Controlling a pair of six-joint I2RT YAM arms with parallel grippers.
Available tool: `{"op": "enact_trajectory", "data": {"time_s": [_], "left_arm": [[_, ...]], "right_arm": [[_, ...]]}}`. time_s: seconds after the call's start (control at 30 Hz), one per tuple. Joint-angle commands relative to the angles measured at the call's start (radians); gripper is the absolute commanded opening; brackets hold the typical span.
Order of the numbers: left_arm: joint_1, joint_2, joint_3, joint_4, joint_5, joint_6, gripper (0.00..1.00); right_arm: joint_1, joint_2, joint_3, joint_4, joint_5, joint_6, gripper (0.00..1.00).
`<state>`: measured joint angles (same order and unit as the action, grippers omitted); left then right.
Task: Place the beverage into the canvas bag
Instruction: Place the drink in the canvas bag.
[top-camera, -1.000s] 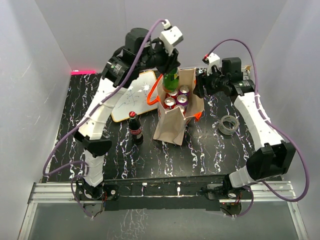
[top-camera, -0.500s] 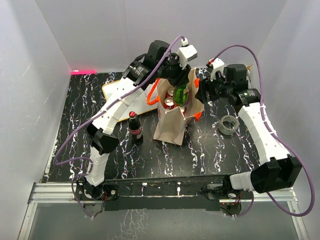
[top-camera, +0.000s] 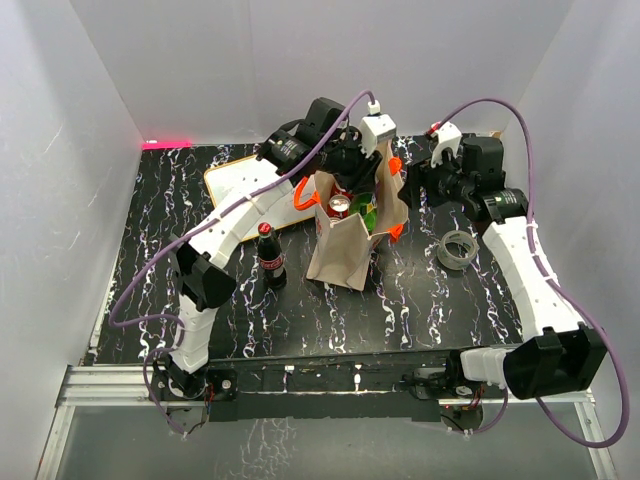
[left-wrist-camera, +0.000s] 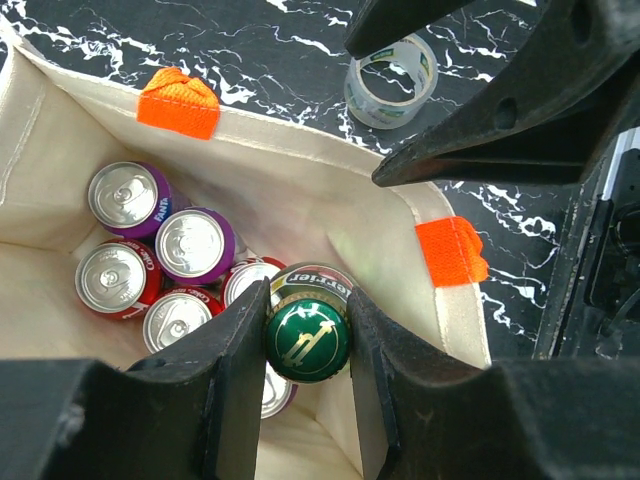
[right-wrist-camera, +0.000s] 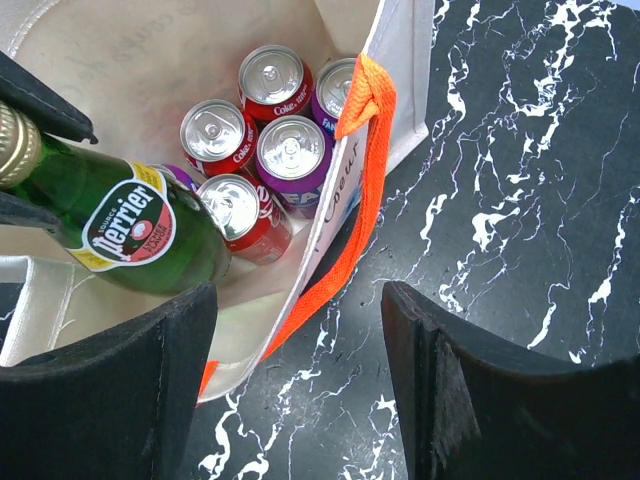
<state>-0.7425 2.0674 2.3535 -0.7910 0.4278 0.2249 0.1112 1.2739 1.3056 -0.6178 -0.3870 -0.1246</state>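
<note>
The canvas bag (top-camera: 338, 256) stands open mid-table, beige with orange handles (right-wrist-camera: 365, 150). Several soda cans (right-wrist-camera: 288, 150) stand on its floor. The beverage, a green Perrier bottle (right-wrist-camera: 130, 232), hangs tilted inside the bag above the cans. My left gripper (left-wrist-camera: 307, 302) is shut on its green cap (left-wrist-camera: 308, 338) from above, in the bag's mouth (top-camera: 360, 190). My right gripper (right-wrist-camera: 298, 300) is open and straddles the bag's right wall: one finger is over the inside, the other over the table. It sits at the bag's upper right (top-camera: 425, 185).
A dark cola bottle (top-camera: 270, 258) stands left of the bag. A clear tape roll (top-camera: 459, 248) lies to the right, also in the left wrist view as a tape roll (left-wrist-camera: 392, 78). A white board (top-camera: 248, 188) with an orange-brown frame lies behind the bag on the left.
My left arm swung right and came down, carrying the green bottle from above the bag's rim down into the bag. My right arm shifted slightly right, its jaws unchanged.
</note>
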Motion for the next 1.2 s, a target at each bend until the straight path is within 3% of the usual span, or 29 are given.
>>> {"op": "enact_trajectory", "data": {"time_s": [0.0, 0.37, 0.77, 1.17], "left_arm": [[-0.005, -0.152, 0.019, 0.077, 0.097, -0.047, 0.0], [-0.004, -0.185, -0.047, 0.029, 0.166, -0.098, 0.0], [-0.005, -0.154, -0.105, 0.023, 0.122, -0.049, 0.0], [-0.005, -0.101, -0.078, -0.043, 0.177, -0.023, 0.0]], "right_arm": [[-0.01, -0.044, -0.029, 0.071, 0.011, 0.025, 0.7], [-0.051, -0.099, -0.1, 0.082, 0.0, 0.065, 0.69], [-0.086, -0.122, -0.114, 0.075, -0.039, 0.085, 0.69], [-0.087, -0.132, -0.143, 0.035, -0.198, 0.127, 0.67]]}}
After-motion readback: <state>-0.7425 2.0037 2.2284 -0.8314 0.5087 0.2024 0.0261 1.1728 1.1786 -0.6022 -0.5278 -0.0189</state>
